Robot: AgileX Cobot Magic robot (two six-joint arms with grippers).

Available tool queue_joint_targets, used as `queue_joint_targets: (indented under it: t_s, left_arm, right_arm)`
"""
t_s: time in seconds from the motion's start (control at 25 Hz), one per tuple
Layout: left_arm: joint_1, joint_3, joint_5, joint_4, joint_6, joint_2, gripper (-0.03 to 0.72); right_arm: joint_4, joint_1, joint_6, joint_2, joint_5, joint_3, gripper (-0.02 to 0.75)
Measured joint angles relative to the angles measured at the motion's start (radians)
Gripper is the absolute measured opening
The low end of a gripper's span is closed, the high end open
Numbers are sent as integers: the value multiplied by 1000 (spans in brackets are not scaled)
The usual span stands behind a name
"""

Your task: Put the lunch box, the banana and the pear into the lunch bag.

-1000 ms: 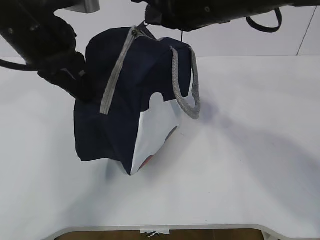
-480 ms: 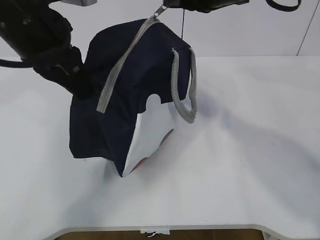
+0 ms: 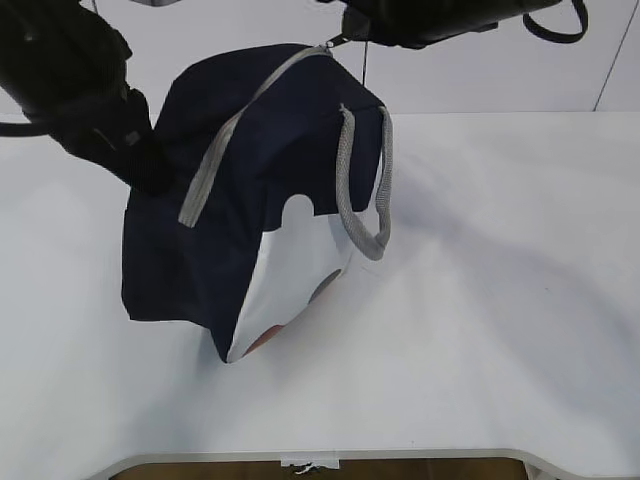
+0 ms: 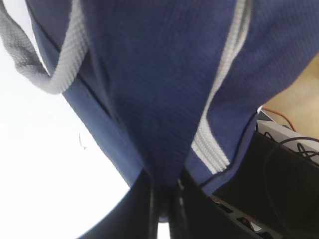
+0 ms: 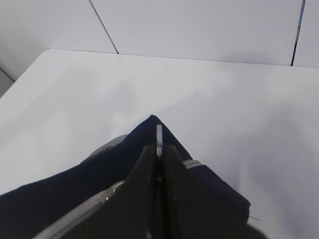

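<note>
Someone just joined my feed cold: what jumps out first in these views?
The navy lunch bag dominates the left-centre of the exterior view, pulled up and tilted between both arms, one lower corner resting on the white table. The right gripper is shut on the zipper pull at the bag's top, while the left gripper pinches the blue fabric on the far-left side. A grey rope handle dangles over the white end panel.

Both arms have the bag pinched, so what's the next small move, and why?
Probably keep drawing the zipper pull to the right while the left pincer holds the bag. The zipper looks only partly closed, the right pincer is shut on its pull, the left pincer clamps fabric, and the bag hangs tilted.
</note>
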Motion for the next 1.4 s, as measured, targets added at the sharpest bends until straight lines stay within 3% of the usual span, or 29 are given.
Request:
queue_joint_targets:
  t_s: [0.84, 1.4]
  left_arm:
    - [0, 0, 0, 26, 4, -21, -1]
    - [-2, 0, -6, 26, 4, -54, -1]
  right_arm:
    - [-13, -127, 0, 132, -2, -55, 1]
    - [-3, -131, 0, 187, 0, -87, 1]
